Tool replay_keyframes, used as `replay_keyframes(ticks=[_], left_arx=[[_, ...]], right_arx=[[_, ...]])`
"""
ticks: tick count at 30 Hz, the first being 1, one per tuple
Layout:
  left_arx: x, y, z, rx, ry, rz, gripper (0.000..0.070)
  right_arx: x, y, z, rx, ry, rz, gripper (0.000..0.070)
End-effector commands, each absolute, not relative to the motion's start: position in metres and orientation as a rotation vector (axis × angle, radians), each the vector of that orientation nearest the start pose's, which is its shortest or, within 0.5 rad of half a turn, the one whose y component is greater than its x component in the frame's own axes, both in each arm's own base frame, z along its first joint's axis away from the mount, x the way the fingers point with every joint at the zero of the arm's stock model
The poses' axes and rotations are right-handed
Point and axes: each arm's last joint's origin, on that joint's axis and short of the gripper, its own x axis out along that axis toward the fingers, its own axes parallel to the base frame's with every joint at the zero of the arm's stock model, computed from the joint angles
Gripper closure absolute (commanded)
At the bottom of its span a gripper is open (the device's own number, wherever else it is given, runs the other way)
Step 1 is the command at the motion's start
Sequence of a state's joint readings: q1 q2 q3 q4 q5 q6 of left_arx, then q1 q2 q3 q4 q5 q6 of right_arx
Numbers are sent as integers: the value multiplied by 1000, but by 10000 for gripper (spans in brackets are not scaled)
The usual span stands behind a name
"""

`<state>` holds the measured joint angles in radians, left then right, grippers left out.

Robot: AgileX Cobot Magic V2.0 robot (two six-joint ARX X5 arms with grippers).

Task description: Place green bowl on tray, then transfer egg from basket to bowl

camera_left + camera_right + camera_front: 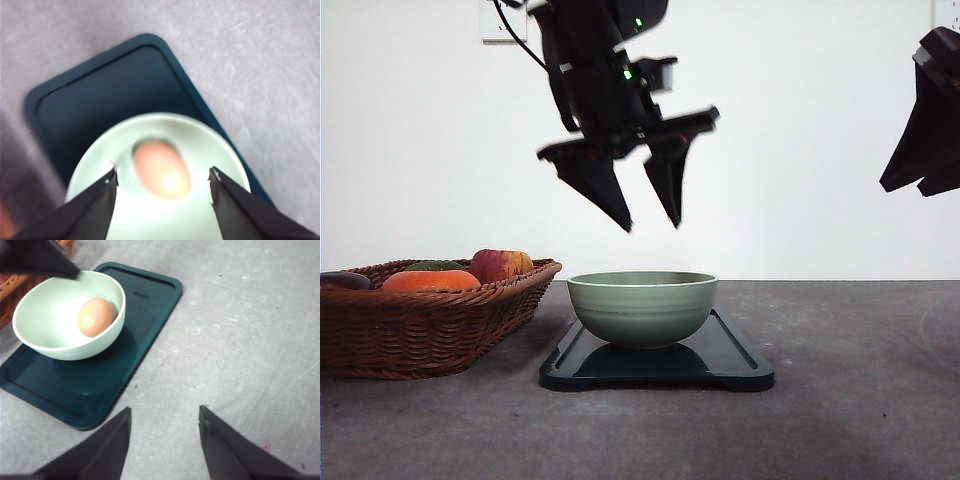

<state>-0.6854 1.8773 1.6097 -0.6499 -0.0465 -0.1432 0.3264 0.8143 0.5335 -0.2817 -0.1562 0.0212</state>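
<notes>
Left pincer [652,222] agape, well above bowled egg [95,316].

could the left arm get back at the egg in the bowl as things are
Probably yes. The left claw hangs open directly above the green bowl, and the egg lies uncovered inside, seen between its fingers, with nothing between them.

Lab-like setup: bare white wall [800,150], grey tabletop [860,400].

Open air above green bowl [642,307]
</notes>
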Motion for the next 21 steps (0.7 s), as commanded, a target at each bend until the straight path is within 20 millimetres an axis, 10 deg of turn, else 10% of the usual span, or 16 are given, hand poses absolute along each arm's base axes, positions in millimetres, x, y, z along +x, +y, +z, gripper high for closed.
replay_keyframes(ticks=[1,21], left_arx=[[315,-255,290,190,854,-540,337],[206,-121,295,96,673,-436,339]], right_arx=[[163,61,235,-35,564,470,434],[163,61,235,-29,565,478,434]])
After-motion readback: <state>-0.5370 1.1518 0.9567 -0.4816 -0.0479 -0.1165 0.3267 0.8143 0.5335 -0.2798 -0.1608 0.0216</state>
